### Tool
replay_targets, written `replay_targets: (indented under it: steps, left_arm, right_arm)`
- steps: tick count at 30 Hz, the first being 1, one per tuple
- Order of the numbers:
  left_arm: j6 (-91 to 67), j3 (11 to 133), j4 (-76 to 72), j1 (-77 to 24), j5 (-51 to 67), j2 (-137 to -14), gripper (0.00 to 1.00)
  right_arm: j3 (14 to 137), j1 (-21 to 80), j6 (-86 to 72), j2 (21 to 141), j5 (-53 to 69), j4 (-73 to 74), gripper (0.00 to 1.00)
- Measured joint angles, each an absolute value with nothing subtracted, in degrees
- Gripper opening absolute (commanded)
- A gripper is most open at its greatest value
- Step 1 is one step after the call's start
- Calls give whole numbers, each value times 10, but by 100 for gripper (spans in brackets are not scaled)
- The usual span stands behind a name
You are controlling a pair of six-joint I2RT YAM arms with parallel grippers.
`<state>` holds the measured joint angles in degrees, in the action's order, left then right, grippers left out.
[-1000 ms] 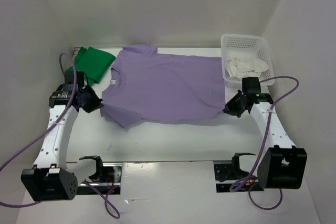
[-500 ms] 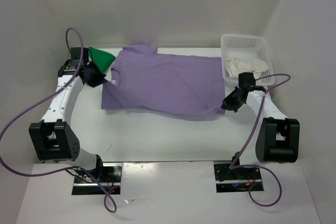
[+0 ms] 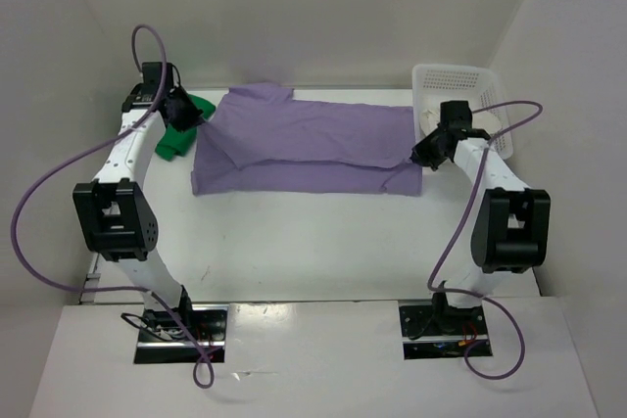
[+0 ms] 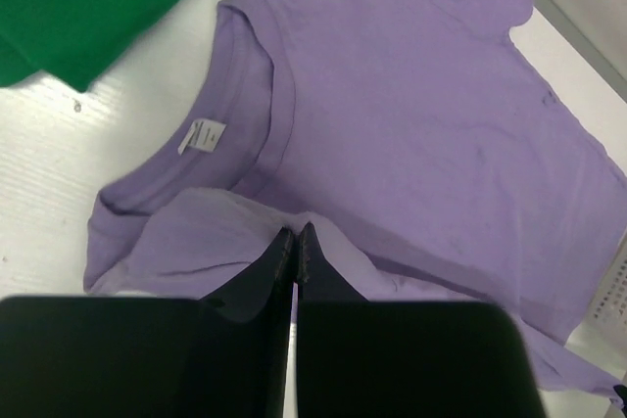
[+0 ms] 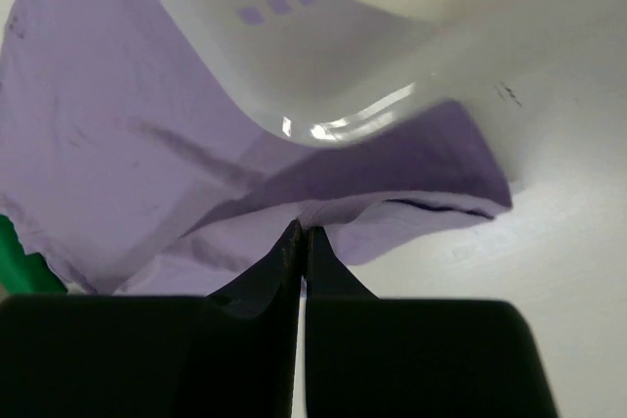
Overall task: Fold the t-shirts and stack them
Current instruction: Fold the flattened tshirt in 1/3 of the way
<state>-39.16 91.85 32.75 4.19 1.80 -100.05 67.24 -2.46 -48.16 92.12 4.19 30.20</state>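
Note:
The lavender-purple t-shirt lies across the back of the table, its near half folded up over the far half. My left gripper is shut on its left edge, pinching a ridge of purple cloth just below the collar. My right gripper is shut on its right edge next to the basket. The bright green t-shirt lies at the far left, partly behind my left arm; it also shows in the left wrist view. The cream-white t-shirt is barely visible in the basket.
A white plastic lattice basket stands at the back right, close to my right gripper; its wall fills the top of the right wrist view. White walls enclose the table on three sides. The arm bases sit at the near edge.
Both grippers have carried the shirt's near edge away from the bases toward the back, folding the near half over the far half. The green shirt is now more covered by my left arm.

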Motion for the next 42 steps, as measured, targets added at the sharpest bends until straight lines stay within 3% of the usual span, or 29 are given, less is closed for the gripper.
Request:
replay_targets:
  steps: [5,9,10,13,14,15,19,22,26,27,29,31,32,33,34,38,42]
  left_arm:
    - [-390,962,321,31,12,-1057,2]
    - [-382,1006,312,15,8,-1106,12]
    - [-377,1015,310,10,5,-1117,23]
    - [-369,1031,301,-5,-7,-1144,40]
    - [-366,1033,299,-9,-12,-1151,49]
    - [-362,1034,298,-13,-14,-1155,65]
    - [-355,1032,298,-19,-21,-1152,82]
    - [-347,983,285,-17,-32,-1105,82]
    - [-345,844,275,-17,-43,-965,62]
    - [-346,803,274,-16,-43,-923,50]
    - [-347,731,272,-16,-44,-848,42]
    - [-351,664,267,-9,-34,-794,35]
    - [-354,639,268,-3,-27,-781,35]
    - [-357,615,266,7,-18,-776,35]
    - [-361,597,265,20,-9,-778,35]
    - [-381,559,258,68,18,-838,54]
    - [-428,535,229,88,38,-874,56]
  right_arm:
    - [708,-5,-486,970,32,286,0]
    - [721,4,-486,987,16,282,0]
    - [723,6,-486,989,10,282,0]
    - [725,8,-487,989,-4,281,2]
    - [726,9,-487,989,-9,281,4]
    - [726,9,-488,989,-13,281,10]
    - [730,12,-491,989,-26,281,23]
    - [732,15,-491,986,-31,281,34]
    - [740,18,-486,965,-35,283,39]
    - [742,19,-484,956,-38,283,39]
    - [742,23,-483,933,-40,283,39]
    - [739,30,-481,904,-42,284,29]
    - [733,35,-479,887,-42,282,23]
    - [724,42,-479,869,-41,281,7]
    - [712,50,-481,851,-39,280,0]
    - [652,95,-497,806,-29,276,0]
    - [579,135,-521,803,-4,260,3]
